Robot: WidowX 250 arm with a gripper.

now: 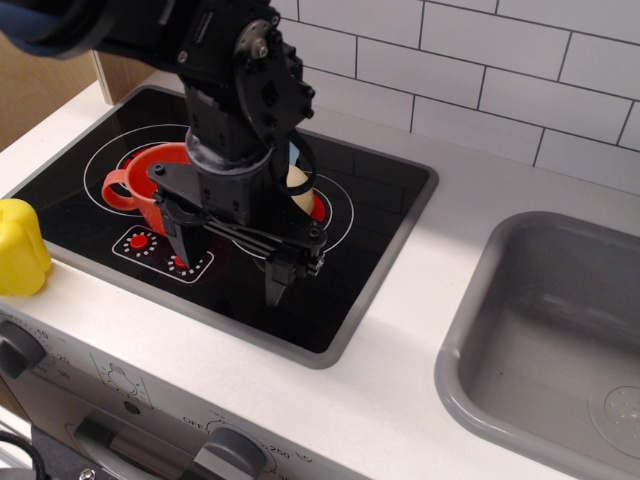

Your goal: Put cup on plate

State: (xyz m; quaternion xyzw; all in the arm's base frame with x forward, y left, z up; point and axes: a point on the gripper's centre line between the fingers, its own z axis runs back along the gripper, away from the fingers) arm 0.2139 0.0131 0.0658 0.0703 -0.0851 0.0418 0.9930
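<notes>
The red-orange cup [148, 178] stands on the black stove top [350, 250] over the left burner ring, with its loop handle pointing left. My gripper [230, 280] is open, pointing down just in front and to the right of the cup. Its left finger [186, 245] is close against the cup's front wall, and nothing is between the jaws. A light-blue sliver of the plate [296, 153] shows behind the arm; the rest is hidden. A cream rounded object [299, 195] lies there too.
A yellow plastic object [18, 245] sits on the white counter at the left edge. A grey sink [560, 330] is at the right. Stove knobs [15, 350] line the front panel. A white tiled wall runs behind.
</notes>
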